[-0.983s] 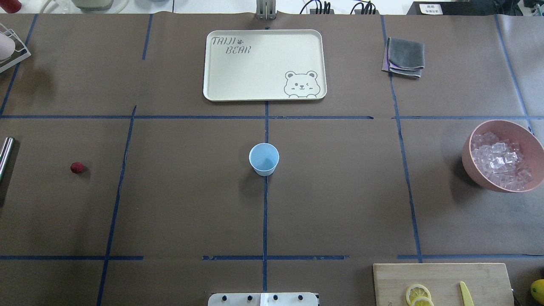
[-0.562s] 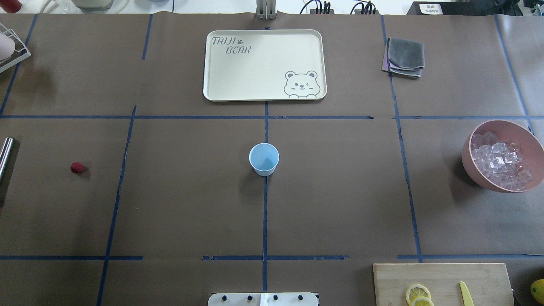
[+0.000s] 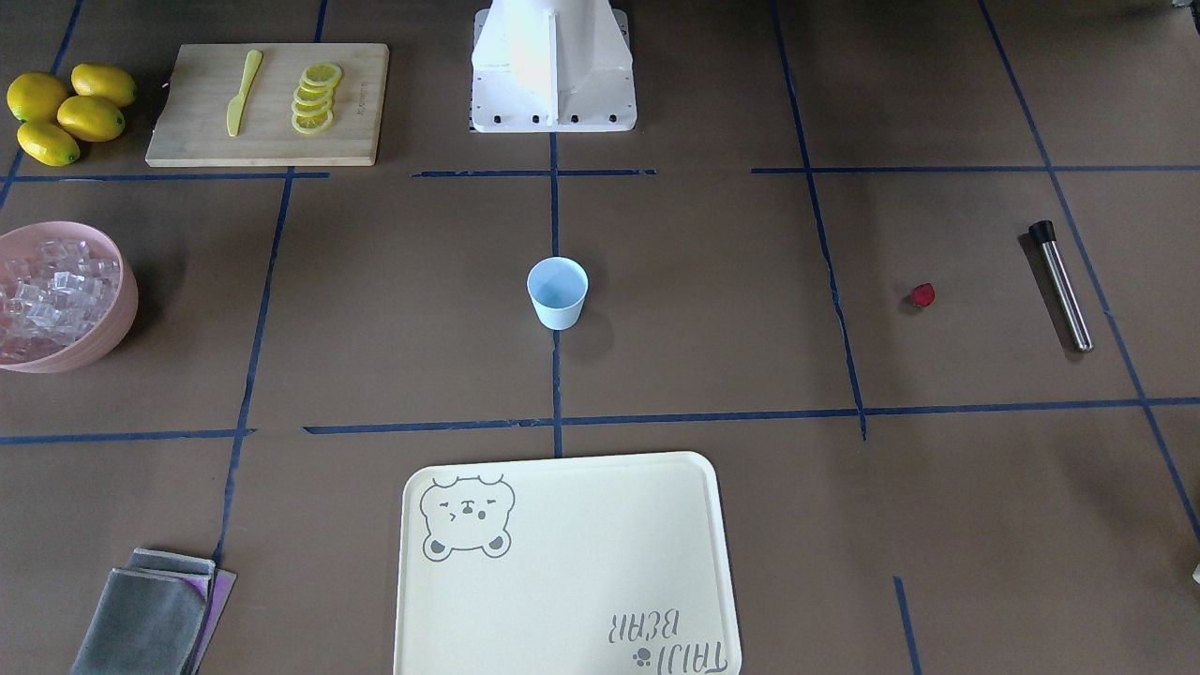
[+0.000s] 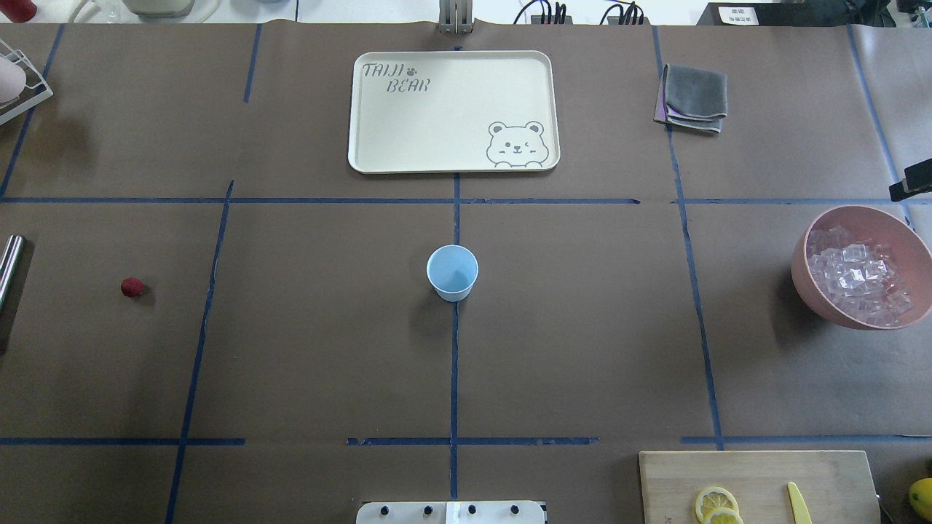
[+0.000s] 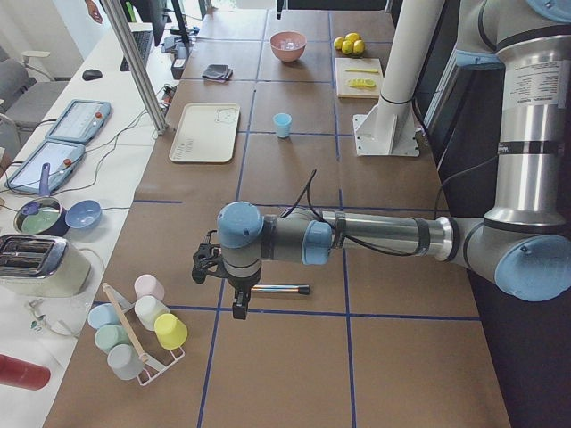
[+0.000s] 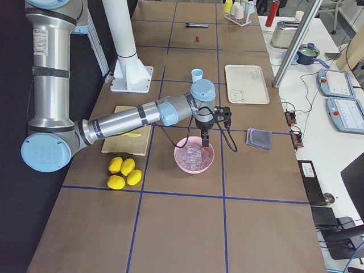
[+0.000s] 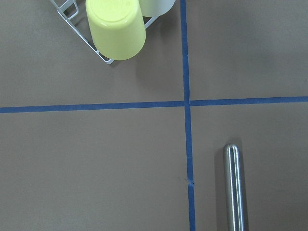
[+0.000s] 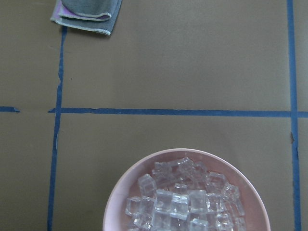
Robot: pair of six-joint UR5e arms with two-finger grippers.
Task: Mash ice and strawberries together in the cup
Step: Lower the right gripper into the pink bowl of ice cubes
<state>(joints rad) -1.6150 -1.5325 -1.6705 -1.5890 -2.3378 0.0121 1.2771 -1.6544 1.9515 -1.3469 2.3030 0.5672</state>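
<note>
- A dark part of the right arm (image 4: 910,183) is now poking in at the right edge of the overhead view, just beyond the pink bowl (image 4: 807,291). A second ago that edge was showing only brown table cover.
- The right gripper (image 6: 205,136) is hanging point-down over the bowl in the right side view. Its wrist camera is looking straight down on the ice (image 8: 182,202) piled inside.
- I am judging that the arm is arriving to pick up ice, so the first step of the task is only starting.
- The pale blue cup (image 4: 452,271) is standing upright and empty at the table's centre, well apart from both ingredients.
- The strawberry (image 4: 131,287) is lying alone on the robot's left side, near the steel muddler (image 3: 1059,286). Neither has shifted.
- The left gripper (image 5: 237,301) is hovering above the table beside the muddler, near the rack of coloured cups (image 5: 143,334).
- Neither wrist view is showing any fingers, so I cannot tell how wide either pincer is standing.
- Nothing is being held as far as the pictures show, and mashing is waiting until both ice and berry are in the cup.
</note>
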